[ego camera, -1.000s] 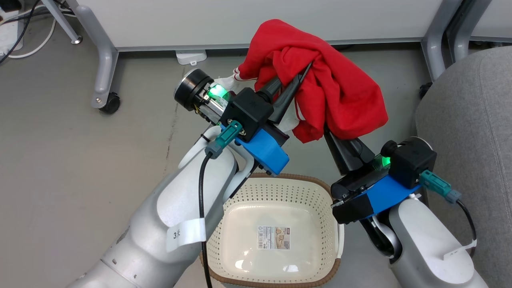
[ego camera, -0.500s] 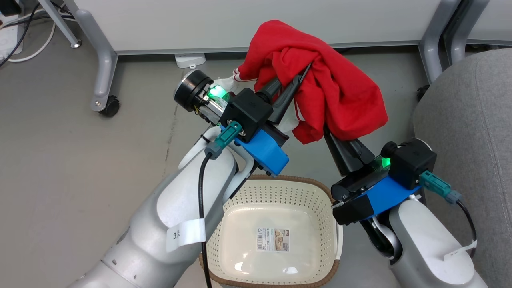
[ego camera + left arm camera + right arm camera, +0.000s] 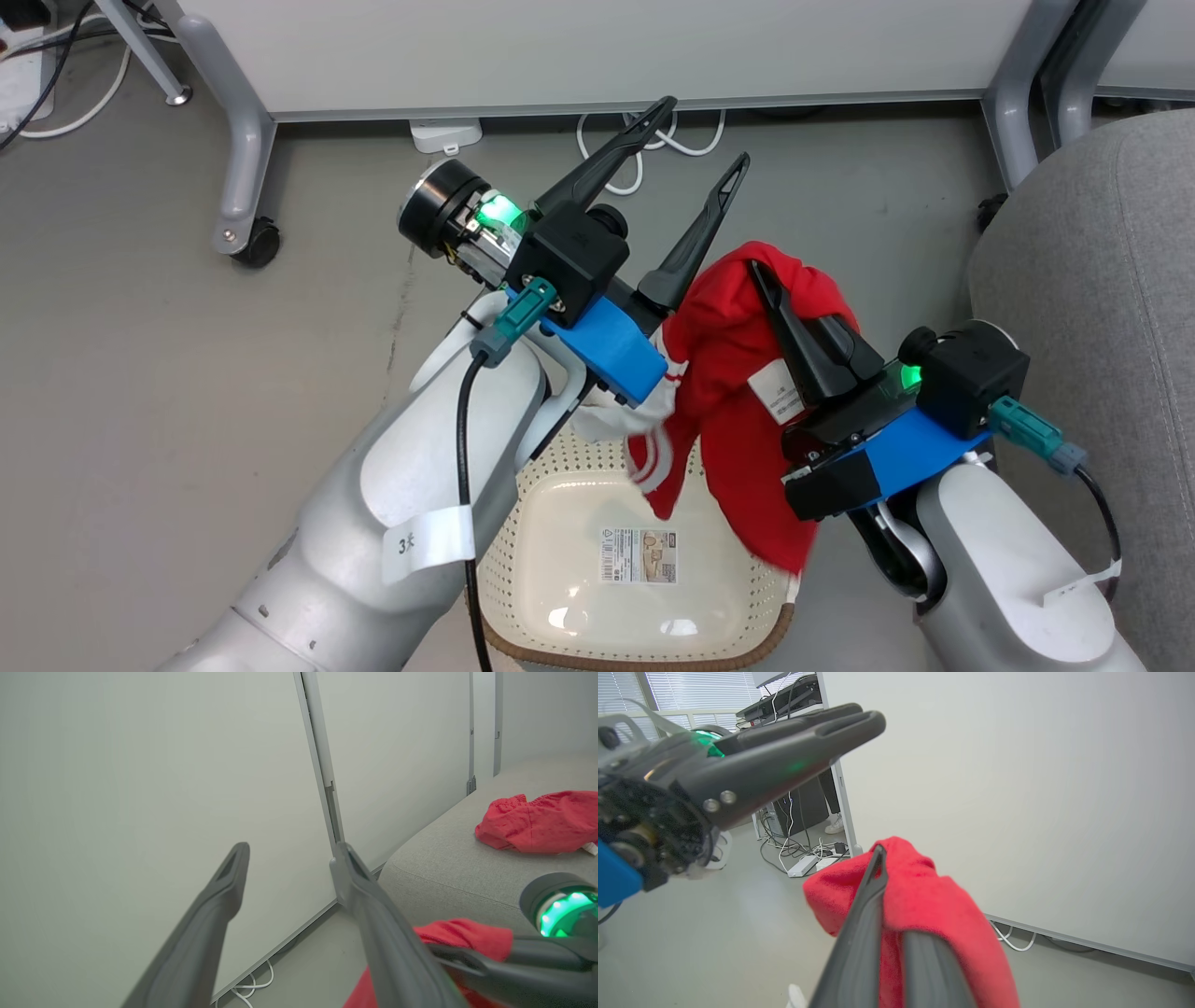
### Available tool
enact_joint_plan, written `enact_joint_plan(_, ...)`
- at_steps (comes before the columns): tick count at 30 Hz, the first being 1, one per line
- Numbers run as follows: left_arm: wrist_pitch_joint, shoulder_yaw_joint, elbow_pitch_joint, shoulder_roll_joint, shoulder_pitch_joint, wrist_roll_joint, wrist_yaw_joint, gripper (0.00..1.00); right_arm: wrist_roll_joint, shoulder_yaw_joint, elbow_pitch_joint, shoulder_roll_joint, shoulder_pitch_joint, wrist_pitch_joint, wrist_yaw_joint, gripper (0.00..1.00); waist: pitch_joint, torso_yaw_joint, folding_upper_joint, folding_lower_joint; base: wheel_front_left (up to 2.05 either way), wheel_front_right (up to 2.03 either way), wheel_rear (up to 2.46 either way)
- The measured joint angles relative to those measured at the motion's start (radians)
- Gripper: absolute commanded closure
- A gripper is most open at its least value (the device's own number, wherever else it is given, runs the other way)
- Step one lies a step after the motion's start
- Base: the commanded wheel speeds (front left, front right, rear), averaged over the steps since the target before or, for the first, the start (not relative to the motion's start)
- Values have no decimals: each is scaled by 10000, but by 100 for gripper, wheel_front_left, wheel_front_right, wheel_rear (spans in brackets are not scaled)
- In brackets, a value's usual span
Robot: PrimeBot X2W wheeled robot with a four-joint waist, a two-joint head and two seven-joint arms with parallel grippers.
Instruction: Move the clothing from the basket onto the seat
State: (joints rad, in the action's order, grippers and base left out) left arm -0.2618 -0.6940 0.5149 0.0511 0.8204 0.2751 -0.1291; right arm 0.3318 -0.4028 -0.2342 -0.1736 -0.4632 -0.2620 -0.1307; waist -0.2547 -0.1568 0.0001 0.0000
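Note:
A red garment with white stripes and a white tag, part of the clothing [image 3: 724, 373], hangs from my right gripper [image 3: 758, 273], which is shut on its top fold. Its lower end dangles over the cream basket [image 3: 560, 523], whose floor shows a label. My left gripper [image 3: 705, 133] stands open and empty just up and left of the cloth. In the right wrist view the clothing [image 3: 924, 905] drapes over my right gripper [image 3: 881, 858], and the left gripper [image 3: 868, 716] crosses the upper left. Seen from the left wrist, a second red garment [image 3: 537, 821] lies on the grey seat [image 3: 448, 872].
A white partition panel [image 3: 597, 47] on grey castor legs [image 3: 247, 233] stands behind the work. A white cable [image 3: 644, 159] lies on the floor at its foot. The seat [image 3: 1102, 280] fills the right side. Cables, a power strip and a person's shoe [image 3: 836, 825] are beyond the panel.
My left gripper has opened and let go of the clothing. The bundle has dropped from both grippers' height and now hangs from the right gripper alone, over the basket.

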Motion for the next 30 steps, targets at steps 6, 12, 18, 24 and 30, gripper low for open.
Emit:
enact_joint_plan(6,0,73,-31,0,0,-121,0,0,-40,98,12,-2,0,-2,0,100,-30,40,0,0,0,0,0)
enact_joint_plan(12,0,109,-54,0,-3,-192,0,0,-56,201,10,-2,-2,-2,0,100,-103,119,-1,0,0,0,0)
enact_joint_plan(18,0,150,-50,0,-4,-215,0,0,-176,497,13,-8,-35,-2,0,100,-171,246,0,0,0,0,0)
enact_joint_plan(24,0,148,-44,0,-4,-295,2,0,-330,859,96,-13,-83,0,0,100,-310,468,0,0,0,0,0)
enact_joint_plan(30,0,121,4,-2,9,-391,2,0,-493,1206,232,-33,-201,-2,0,100,-524,823,0,0,0,0,0)
